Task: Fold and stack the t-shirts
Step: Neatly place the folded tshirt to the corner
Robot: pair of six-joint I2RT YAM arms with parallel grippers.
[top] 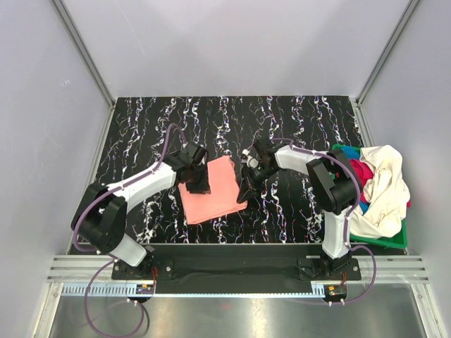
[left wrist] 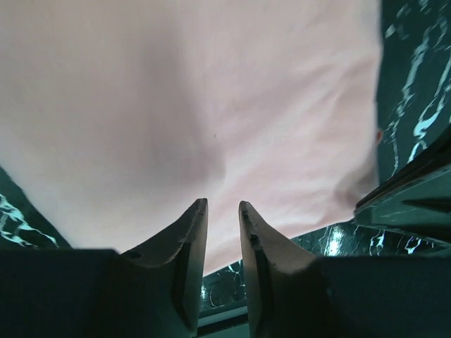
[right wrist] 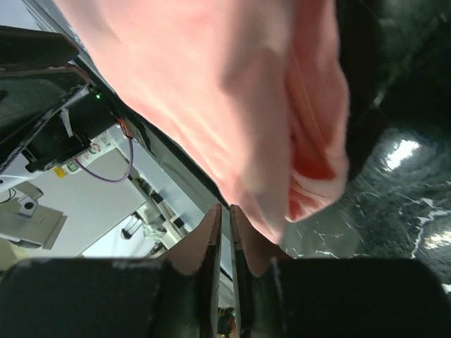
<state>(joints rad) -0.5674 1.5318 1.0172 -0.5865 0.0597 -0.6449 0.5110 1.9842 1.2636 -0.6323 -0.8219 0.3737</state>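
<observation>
1. Two arms reach in over the black marbled table (top: 141,127). On the left side, the left tool (left wrist: 222,204) is down over the left part of the salmon-pink t-shirt (top: 220,184), tips aimed at the cloth.
2. In the left wrist view its fingers are parted a little, with a clear gap and nothing in it. So it's open, just not wide. Pink cloth fills nearly everything beyond the tips.
3. The pink shirt lies mid-table between the two tools, folded into a rough rectangle that sits at a slant. The top looks mostly smooth.
4. The right tool (right wrist: 225,208) is at the shirt's right edge, close to the near corner. Its fingers are almost together, with only a thin slit between them. The cloth edge bunches up right beside the tips, but honestly I can't tell whether any of it is pinched.
5. At the far right, a green plastic basket (top: 394,241) sits at the table's right edge, well apart from the pink shirt. A cream-white t-shirt (top: 384,186) is heaped on top and drapes over the rim. A magenta one (top: 361,171) and a bit of blue cloth (top: 362,204) peek out on the basket's left side.
</observation>
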